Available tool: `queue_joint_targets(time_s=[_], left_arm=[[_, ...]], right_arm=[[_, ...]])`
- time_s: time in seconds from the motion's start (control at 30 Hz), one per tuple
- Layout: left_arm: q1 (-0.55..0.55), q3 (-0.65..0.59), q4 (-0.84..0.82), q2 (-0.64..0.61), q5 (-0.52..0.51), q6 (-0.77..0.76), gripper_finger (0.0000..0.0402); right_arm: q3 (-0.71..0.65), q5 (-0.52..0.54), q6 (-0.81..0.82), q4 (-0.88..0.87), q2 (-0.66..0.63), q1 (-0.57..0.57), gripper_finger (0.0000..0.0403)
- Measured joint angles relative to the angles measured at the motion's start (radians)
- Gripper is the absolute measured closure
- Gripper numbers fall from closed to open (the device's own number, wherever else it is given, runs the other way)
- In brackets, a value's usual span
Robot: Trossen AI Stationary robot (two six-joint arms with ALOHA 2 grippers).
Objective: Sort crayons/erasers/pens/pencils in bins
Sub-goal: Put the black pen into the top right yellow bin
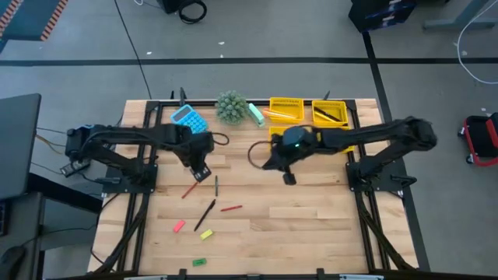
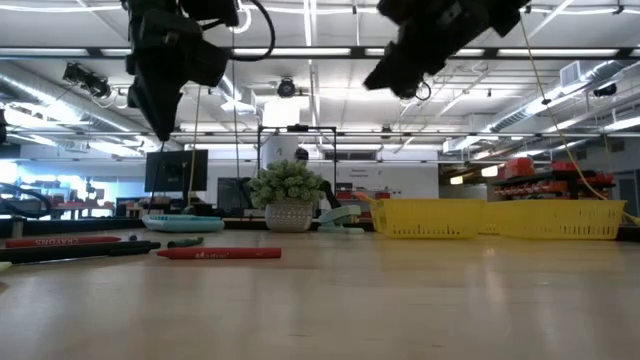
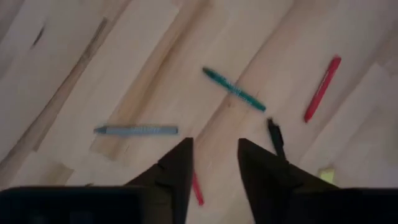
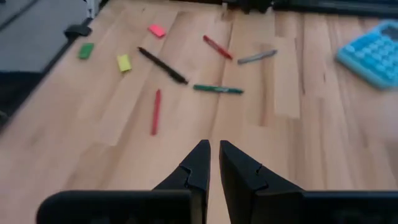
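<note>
Wooden worktop [image 1: 311, 225] carries the loose things: red crayons [image 4: 155, 111], a black pen [image 4: 163, 65], and pink [image 4: 157, 30], yellow [image 4: 124, 62] and green [image 4: 86, 50] erasers lie scattered on its near half. Yellow bins [image 1: 285, 108] stand at the far edge, right of a small plant [image 1: 231, 106] and a blue calculator [image 1: 190, 119]. Left gripper [image 3: 214, 163] hangs above the crayons with fingers parted, grasping nothing. Right gripper [image 4: 213, 158] hovers near the bins, its fingers almost together around a small item.
</note>
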Motion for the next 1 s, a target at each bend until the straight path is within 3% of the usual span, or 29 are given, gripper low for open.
queue_joint_targets(time_s=[0.13,0.27,0.4,0.63,0.83,1.0], left_arm=[[-0.064,0.000,0.020,0.050,-0.048,-0.058,0.0233],[-0.098,0.000,0.026,0.093,-0.060,-0.116,0.0226],[-0.132,0.000,0.032,0.120,-0.068,-0.237,0.0232],[-0.224,0.000,0.110,0.168,-0.226,-0.411,0.0252],[-0.306,0.000,0.159,0.231,-0.219,-0.533,0.0266],[-0.332,0.000,0.159,0.270,-0.257,-0.574,0.0268]], right_arm=[[-0.012,0.002,0.081,-0.105,-0.090,0.026,0.0361],[-0.074,0.013,0.090,-0.095,-0.112,0.081,0.0361],[-0.125,0.015,0.105,-0.042,-0.094,0.111,0.0361],[-0.166,0.092,0.153,-0.020,-0.041,0.121,0.0361],[-0.176,0.091,0.231,-0.037,-0.030,0.129,0.0361],[-0.176,0.089,0.188,-0.036,-0.031,0.146,0.0361]])
